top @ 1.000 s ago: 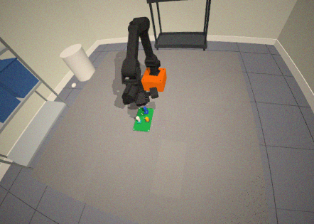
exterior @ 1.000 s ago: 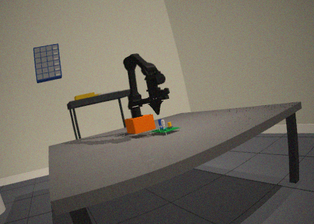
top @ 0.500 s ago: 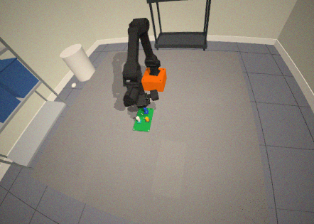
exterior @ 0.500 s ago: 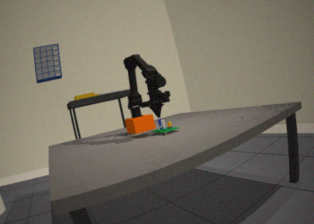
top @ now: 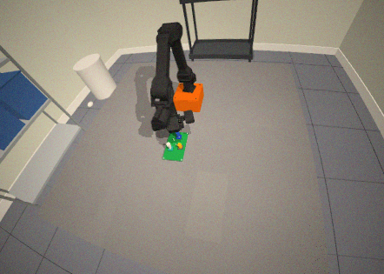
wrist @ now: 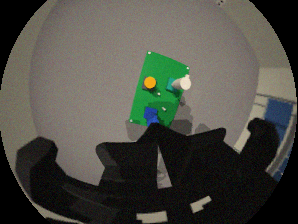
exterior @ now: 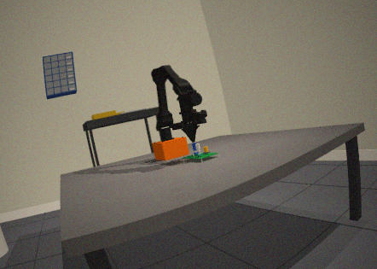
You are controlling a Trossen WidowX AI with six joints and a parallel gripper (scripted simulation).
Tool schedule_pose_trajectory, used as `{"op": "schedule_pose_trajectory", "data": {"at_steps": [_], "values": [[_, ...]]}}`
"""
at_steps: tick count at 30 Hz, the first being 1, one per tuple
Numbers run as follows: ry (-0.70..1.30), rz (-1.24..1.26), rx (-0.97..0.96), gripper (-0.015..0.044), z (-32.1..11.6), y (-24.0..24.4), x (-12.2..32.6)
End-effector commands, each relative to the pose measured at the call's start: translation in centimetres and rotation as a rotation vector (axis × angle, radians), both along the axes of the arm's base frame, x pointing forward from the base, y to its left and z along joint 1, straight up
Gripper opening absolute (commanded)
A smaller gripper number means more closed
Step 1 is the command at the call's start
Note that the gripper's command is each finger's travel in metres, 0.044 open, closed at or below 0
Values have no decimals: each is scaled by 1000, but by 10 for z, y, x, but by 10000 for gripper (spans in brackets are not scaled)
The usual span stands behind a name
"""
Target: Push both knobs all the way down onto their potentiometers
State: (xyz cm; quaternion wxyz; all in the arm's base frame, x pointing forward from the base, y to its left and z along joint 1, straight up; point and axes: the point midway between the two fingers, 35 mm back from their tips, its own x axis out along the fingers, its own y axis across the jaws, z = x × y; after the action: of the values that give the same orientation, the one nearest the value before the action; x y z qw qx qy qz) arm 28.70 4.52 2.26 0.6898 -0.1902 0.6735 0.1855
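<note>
1. Two knobs, blue [top: 178, 136] [exterior: 194, 147] [wrist: 152, 119] and white [top: 168, 145] [exterior: 198, 148] [wrist: 184, 83], apparently remain unpressed.
2. The claw [top: 181, 130] [exterior: 194, 141] [wrist: 153, 125], closed and empty, is just above blue.
3. The board [top: 175, 156] [exterior: 208, 155] [wrist: 165, 65] stands beside the orange box [top: 188, 99] [exterior: 171, 149].

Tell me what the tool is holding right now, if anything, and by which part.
Nothing is held: the tool is shut, its tips just above the blue knob.

Orange block [top: 188, 97] [exterior: 171, 149] — beside green board [top: 175, 153] [exterior: 207, 156] [wrist: 159, 68]
</note>
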Motion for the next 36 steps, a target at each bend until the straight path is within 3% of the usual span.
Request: {"op": "schedule_pose_trajectory", "data": {"at_steps": [1,36], "values": [[0,-4,3,0,-1,0,0],[0,-4,3,0,-6,0,0]]}}
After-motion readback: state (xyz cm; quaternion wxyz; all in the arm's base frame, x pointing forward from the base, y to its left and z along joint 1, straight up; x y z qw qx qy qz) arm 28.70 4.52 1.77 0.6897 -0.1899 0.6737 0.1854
